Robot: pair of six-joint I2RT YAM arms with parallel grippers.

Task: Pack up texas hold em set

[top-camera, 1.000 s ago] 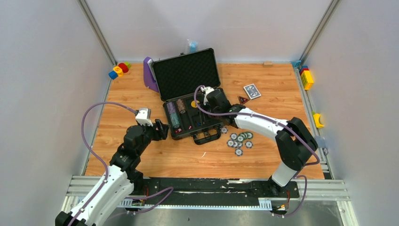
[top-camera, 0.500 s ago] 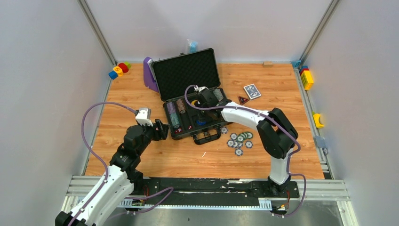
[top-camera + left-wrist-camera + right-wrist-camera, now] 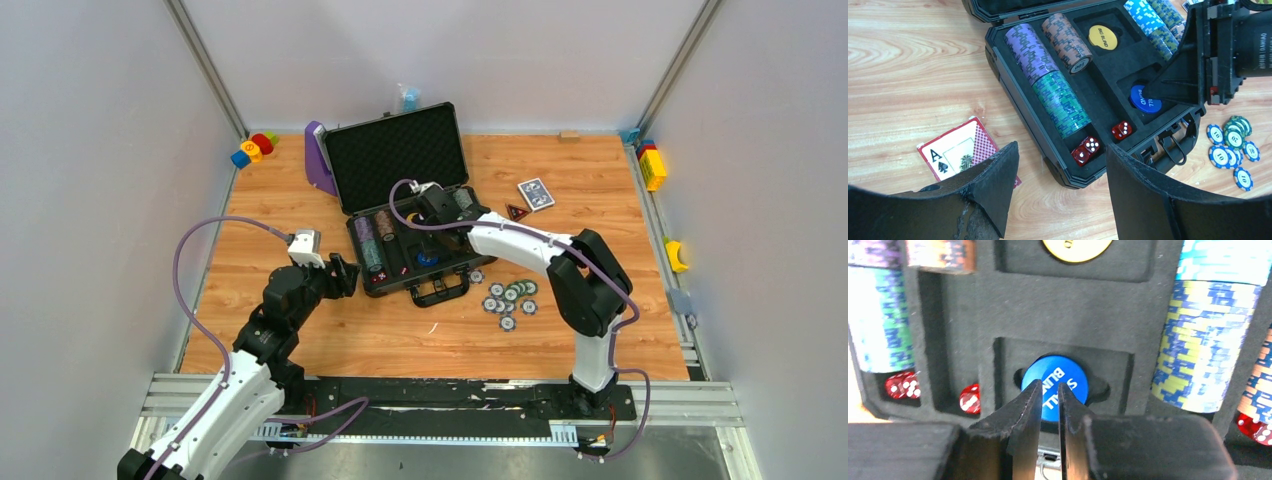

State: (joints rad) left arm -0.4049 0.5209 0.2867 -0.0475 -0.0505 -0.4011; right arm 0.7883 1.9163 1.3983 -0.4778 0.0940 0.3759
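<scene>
Wood-grain tabletop [image 3: 450, 340] lies under me, closed in by plain grey walls [image 3: 80, 150], with a metal rail [image 3: 450, 400] along the near edge. In the far left corner sit coloured toy blocks [image 3: 254, 149], and just right of them a purple stand [image 3: 318, 165] leans at the briefcase's lid.

My left gripper [image 3: 1060, 150] hangs low beside the case, its jaws spread wide and gripping nothing. An ace of spades [image 3: 955, 152] lies face up on the wood below it.

The dark briefcase [image 3: 395, 155] stands open mid-table, lid up at the back. In its black foam lie rows of purple chips [image 3: 1030, 52], green chips [image 3: 1060, 102] and brown chips [image 3: 1065, 42], red dice [image 3: 1085, 149], and a yellow big blind button [image 3: 1104, 36].

My right gripper [image 3: 1049, 392] reaches into the case, jaws pinched to a thin slit with nothing between them, tips at the blue small blind button [image 3: 1055, 385] in its recess.

Loose blue-and-white chips [image 3: 510, 296] are scattered on the wood right of the handle. A card deck [image 3: 535, 193] lies farther back, and yellow blocks [image 3: 653, 168] sit by the right wall.
</scene>
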